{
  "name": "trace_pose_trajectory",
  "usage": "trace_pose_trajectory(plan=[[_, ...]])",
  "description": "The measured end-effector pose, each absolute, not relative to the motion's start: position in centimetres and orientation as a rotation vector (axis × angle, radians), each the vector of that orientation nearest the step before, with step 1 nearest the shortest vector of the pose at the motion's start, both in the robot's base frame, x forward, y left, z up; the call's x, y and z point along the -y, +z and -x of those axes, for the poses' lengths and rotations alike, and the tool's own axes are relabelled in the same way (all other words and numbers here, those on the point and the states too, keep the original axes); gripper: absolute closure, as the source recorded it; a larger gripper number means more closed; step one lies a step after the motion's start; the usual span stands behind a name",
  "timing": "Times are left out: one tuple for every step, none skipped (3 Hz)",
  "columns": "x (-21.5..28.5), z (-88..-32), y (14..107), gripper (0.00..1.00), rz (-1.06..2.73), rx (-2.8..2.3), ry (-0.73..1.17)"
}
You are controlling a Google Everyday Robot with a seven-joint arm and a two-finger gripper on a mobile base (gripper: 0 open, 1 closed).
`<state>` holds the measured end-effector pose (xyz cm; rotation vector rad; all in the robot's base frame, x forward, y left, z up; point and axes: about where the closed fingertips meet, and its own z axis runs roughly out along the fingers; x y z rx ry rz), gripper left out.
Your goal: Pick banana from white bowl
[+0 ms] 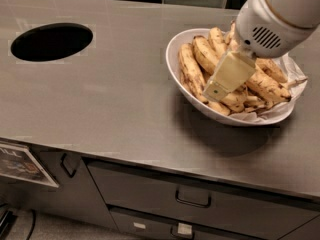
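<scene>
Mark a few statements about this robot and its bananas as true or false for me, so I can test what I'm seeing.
1. The white bowl holds several bananas. True.
2. The gripper hangs over the round hole in the counter. False: it is over the bowl, still above the bananas, and the hole is at the counter's other end.
3. The bowl stands on a wooden table. False: it stands on a grey metal counter.
4. There are drawers with handles under the counter. True.
5. One banana lies on the counter beside the bowl. False: every banana in view is inside the bowl.
</scene>
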<state>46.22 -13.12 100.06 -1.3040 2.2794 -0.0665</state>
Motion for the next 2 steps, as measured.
trace_pose_trajectory(plan=[[14.59,-46.32,100.53,0.19,1.24,-2.3,-0.092],[15.54,-46.84,100.53,0.24,1.207,-2.321,-0.111]])
